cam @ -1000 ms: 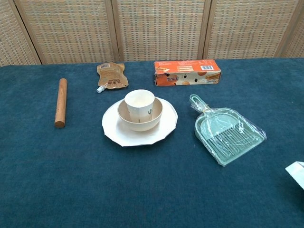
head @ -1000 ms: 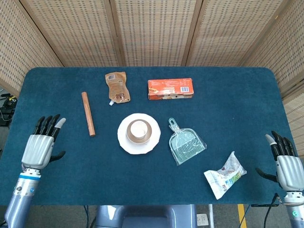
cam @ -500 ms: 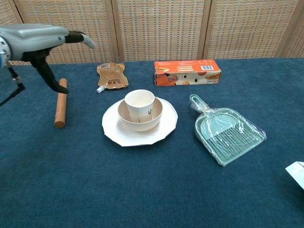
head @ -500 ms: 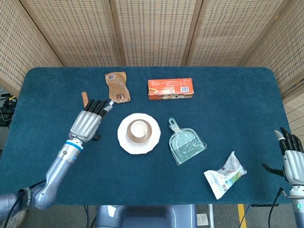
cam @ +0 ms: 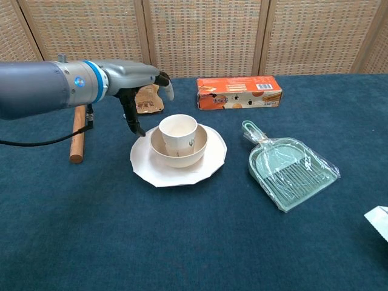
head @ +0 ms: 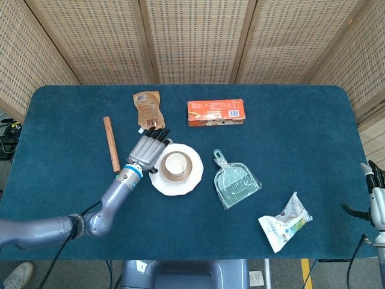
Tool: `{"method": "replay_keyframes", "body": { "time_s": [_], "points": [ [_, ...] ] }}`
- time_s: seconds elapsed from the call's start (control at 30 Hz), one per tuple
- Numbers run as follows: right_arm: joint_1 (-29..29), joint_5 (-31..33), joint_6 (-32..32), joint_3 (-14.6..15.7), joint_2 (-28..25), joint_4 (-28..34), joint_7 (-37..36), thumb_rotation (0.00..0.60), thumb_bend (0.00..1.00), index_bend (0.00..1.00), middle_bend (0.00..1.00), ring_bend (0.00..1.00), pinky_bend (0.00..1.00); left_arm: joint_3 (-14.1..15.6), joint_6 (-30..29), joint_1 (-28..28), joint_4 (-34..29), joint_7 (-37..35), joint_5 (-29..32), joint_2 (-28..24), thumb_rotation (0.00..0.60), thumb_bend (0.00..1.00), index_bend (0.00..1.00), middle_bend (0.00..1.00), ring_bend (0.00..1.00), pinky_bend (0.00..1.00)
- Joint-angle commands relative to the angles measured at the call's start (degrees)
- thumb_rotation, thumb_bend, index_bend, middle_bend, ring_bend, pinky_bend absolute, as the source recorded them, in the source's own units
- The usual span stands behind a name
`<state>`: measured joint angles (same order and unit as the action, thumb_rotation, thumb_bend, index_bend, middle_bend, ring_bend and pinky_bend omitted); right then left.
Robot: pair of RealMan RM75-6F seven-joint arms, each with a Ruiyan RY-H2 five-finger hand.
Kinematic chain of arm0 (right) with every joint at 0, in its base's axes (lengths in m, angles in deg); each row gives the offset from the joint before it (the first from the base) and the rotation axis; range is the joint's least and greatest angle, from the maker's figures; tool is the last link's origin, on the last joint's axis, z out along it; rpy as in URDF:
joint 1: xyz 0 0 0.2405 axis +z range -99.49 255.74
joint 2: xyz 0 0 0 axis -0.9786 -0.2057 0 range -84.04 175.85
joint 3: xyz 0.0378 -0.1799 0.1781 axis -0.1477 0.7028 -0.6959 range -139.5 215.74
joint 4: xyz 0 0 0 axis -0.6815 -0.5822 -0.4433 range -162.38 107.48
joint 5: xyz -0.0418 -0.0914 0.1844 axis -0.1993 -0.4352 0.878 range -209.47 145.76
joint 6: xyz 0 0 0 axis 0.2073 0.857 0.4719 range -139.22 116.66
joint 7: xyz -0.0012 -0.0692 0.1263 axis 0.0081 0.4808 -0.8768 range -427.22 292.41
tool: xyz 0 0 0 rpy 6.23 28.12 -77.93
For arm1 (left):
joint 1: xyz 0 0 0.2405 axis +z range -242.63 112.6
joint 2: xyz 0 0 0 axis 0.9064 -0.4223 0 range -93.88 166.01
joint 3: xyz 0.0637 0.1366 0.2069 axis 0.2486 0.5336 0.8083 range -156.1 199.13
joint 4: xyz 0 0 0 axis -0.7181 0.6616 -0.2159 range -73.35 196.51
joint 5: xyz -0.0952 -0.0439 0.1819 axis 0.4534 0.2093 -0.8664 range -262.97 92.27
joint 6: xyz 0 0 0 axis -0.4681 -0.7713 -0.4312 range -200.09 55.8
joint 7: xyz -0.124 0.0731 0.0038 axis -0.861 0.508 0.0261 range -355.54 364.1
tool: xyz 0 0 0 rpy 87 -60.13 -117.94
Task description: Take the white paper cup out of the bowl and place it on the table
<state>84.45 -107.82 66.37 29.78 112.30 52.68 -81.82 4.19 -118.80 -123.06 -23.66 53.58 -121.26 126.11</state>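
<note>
The white paper cup (head: 175, 163) (cam: 178, 132) stands upright inside a beige bowl (head: 165, 174) (cam: 195, 154), which sits on a white plate (head: 178, 187) (cam: 157, 170) near the table's middle. My left hand (head: 148, 150) (cam: 134, 77) hovers just left of the cup, fingers apart and empty, not touching it. Its thumb hangs down beside the plate's left rim. My right hand (head: 376, 192) shows only at the right edge of the head view, open and far from the cup.
A wooden rod (head: 111, 144) (cam: 77, 130) lies left of the plate. A brown pouch (head: 147, 107) and an orange box (head: 216, 112) (cam: 239, 92) lie behind it. A wrapped green dustpan (head: 234, 182) (cam: 288, 170) sits to the right, a crumpled packet (head: 285, 221) further right.
My left arm has swung in from the table's left edge to beside the bowl. My right hand has drifted further toward the right edge. The cup has not moved.
</note>
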Motion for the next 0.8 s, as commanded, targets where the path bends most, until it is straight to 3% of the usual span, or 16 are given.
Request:
{"method": "replay_keyframes", "body": {
  "time_s": [0.03,0.3,0.43,0.57,0.67,0.8],
  "points": [
    [-0.1,0.2,-0.1,-0.1,0.0,-0.2,-0.1,0.6,0.13,0.0,0.0,0.0,0.0,0.8,1.2,-2.1,2.2,-0.3,1.7,1.6,0.6,0.09,0.21,0.0,0.0,0.0],
    [-0.2,0.6,-0.3,-0.4,0.0,-0.5,-0.3,0.6,0.13,0.0,0.0,0.0,0.0,2.1,2.5,-6.7,5.6,-2.3,3.9,4.5,0.6,0.09,0.23,0.0,0.0,0.0],
    [-0.2,0.6,-0.3,-0.4,0.0,-0.5,-0.4,0.6,0.13,0.0,0.0,0.0,0.0,2.9,2.4,-7.7,5.9,-3.4,4.2,5.0,0.6,0.17,0.25,0.0,0.0,0.0],
    [-0.2,0.7,-0.4,-0.5,0.0,-0.6,-0.4,0.6,0.13,0.0,0.0,0.0,0.0,3.5,1.9,-8.1,5.2,-4.9,3.7,4.8,0.6,0.27,0.35,0.0,0.0,0.0],
    [-0.2,0.7,-0.4,-0.6,0.0,-0.7,-0.4,0.6,0.13,0.0,0.0,0.0,0.0,4.0,1.1,-8.1,4.4,-6.0,2.9,4.1,0.6,0.29,0.41,0.0,0.0,0.0],
    [-0.3,0.7,-0.5,-0.6,0.1,-0.6,-0.3,0.6,0.13,0.0,0.0,0.0,0.0,4.2,0.0,-7.8,2.7,-7.4,1.6,2.6,0.6,0.29,0.42,0.0,0.0,0.0]
  ]
}}
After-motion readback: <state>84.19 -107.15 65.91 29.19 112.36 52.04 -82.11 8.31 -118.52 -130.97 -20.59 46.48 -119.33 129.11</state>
